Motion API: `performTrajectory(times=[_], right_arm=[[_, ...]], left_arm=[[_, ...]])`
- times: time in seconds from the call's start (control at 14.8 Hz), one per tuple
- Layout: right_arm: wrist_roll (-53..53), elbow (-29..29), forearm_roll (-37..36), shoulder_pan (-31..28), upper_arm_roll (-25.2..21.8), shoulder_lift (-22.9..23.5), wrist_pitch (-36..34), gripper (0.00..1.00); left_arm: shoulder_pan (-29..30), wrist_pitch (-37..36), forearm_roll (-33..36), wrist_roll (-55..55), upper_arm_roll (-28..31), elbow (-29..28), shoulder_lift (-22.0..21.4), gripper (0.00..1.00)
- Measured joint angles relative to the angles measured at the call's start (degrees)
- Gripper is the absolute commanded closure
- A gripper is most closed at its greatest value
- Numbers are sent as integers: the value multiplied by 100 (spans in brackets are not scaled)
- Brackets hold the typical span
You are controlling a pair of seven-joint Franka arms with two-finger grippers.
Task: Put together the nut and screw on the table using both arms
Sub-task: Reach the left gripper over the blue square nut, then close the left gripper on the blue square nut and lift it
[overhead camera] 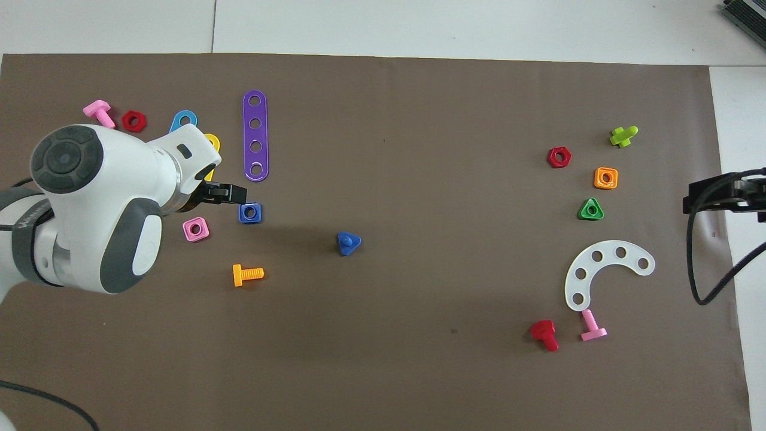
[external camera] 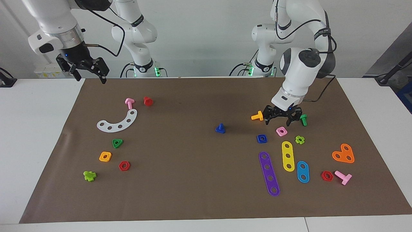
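Plain pale wall, perhaps a dark stand at its edge

High facing camera across table, steep overhead camera, both sharing the mat

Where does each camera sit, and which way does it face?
Facing view: high across the table, facing both arms; left gripper open over the mat, right gripper open, waiting.
Overhead view: above the robots' end, looking steeply down; left arm's wrist, right gripper's tip show.
Shared: blue nut, blue screw.
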Motion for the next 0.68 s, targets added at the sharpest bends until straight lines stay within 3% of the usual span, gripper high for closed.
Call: performTrajectory(times=[0.61,0.68], right_arm=[[0,-6,129,75,14,2,-164,0],[0,-7,129,75,14,2,-164,0]], left_arm=[[-198,785,84,-518,-26,-98,805,1],[-203,820,101,-570,-26,-100,901,5]])
